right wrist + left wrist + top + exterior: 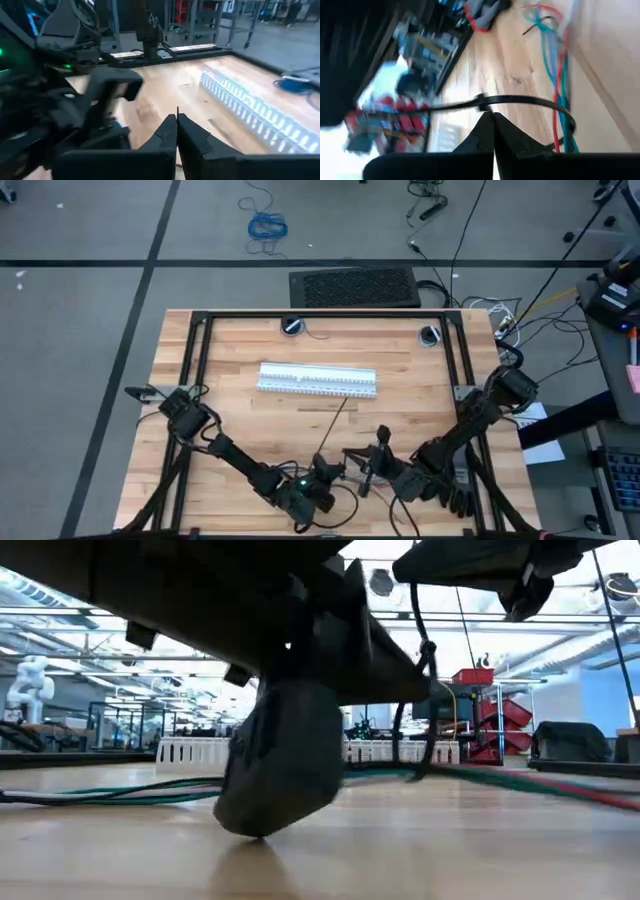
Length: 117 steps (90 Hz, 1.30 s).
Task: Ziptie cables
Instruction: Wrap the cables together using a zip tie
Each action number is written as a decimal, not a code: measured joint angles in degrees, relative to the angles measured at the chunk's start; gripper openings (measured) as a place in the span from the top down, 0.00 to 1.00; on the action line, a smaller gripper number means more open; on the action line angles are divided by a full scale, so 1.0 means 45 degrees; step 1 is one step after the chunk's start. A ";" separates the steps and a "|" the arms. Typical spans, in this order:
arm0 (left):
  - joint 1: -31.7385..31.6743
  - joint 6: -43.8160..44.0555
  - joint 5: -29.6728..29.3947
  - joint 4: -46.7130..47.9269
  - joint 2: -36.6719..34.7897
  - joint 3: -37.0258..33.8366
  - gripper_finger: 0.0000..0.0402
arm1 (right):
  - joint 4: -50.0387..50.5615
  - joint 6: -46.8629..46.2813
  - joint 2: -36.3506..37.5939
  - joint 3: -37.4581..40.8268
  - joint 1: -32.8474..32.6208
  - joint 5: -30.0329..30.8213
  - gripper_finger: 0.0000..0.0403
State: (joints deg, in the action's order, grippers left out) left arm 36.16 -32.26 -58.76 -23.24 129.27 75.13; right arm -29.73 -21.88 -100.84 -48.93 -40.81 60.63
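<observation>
Pale wooden table (250, 420), my left gripper (493, 117) pinched shut just below a thin black plastic ziptie (520, 101) looped around red and teal cables (560, 75), my right gripper (177, 120) closed, empty, near white slotted strips (250, 110).

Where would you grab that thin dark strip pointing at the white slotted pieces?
Probably the ziptie's far half, near the white slotted strips, from above, straddling its width: it runs straight over bare table there, while its near end is crowded by left claw and right claw.

Ziptie (520, 101): looped around the wires (560, 75) (red, teal)
Left gripper (493, 131): fingers pressed together below the strap
Table (510, 50): pale wood
</observation>
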 joint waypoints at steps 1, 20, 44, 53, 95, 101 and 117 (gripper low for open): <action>-0.0003 0.0110 -0.0019 0.0003 -0.0003 -0.0003 1.00 | 0.0071 -0.0038 -0.0003 0.0000 -0.0014 0.0003 1.00; 0.0106 0.2110 -0.0146 0.0095 -0.0010 -0.0015 0.96 | 0.0713 -0.0587 -0.0013 0.0000 -0.0117 0.0270 1.00; 0.0310 0.6114 0.0667 0.1636 -0.0034 0.0003 0.83 | 0.1196 -0.0959 -0.0018 0.0000 -0.0114 0.0308 1.00; 0.0443 0.7660 0.0689 0.2507 -0.0055 0.0016 0.77 | 0.1429 -0.1157 -0.0018 0.0000 -0.0114 0.0306 1.00; 0.0751 1.2433 0.0029 0.2758 -0.1525 -0.0010 0.71 | 0.2874 -0.1587 -0.0026 0.0000 -0.0211 0.0184 1.00; 0.0614 1.2943 0.0043 0.2196 -0.1526 -0.0010 0.71 | 0.2896 -0.1363 -0.0028 0.0000 -0.0206 0.0154 1.00; 0.0150 1.4261 0.0789 0.2132 -0.1549 -0.0010 0.71 | 0.2943 -0.1347 -0.0028 0.0000 -0.0200 0.0164 1.00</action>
State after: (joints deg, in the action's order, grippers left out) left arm 36.84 31.92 -55.21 -13.65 122.30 75.09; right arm -16.48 -27.94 -100.97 -48.93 -41.71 61.37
